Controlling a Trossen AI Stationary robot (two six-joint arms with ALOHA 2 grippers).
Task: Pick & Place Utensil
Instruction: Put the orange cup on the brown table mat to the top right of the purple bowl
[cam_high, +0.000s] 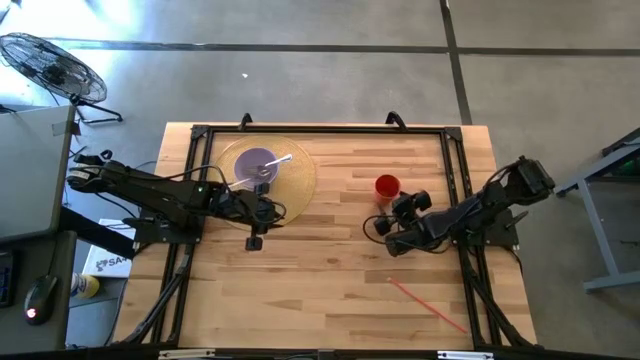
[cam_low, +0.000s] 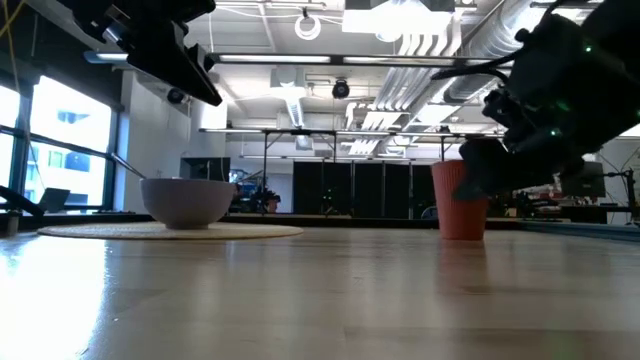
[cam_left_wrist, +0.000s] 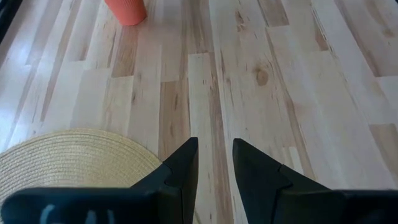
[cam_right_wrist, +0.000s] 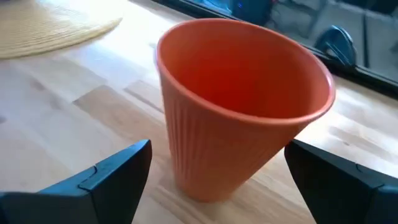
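Note:
A lilac bowl (cam_high: 258, 166) stands on a round straw placemat (cam_high: 300, 190) at the far left. A pale utensil (cam_high: 279, 160) lies in the bowl with its handle over the rim; the handle also shows in the low view (cam_low: 124, 164). My left gripper (cam_left_wrist: 215, 163) is open and empty above the placemat's near edge. An orange ribbed cup (cam_right_wrist: 239, 106) stands upright on the table (cam_high: 387, 186). My right gripper (cam_right_wrist: 217, 180) is wide open just near of the cup (cam_high: 396, 213), one finger on either side and neither touching it.
A thin red stick (cam_high: 425, 300) lies on the wood at the near right. A black frame (cam_high: 320, 130) runs along the table's edges. Bare wood lies between the placemat and the cup (cam_high: 340, 250).

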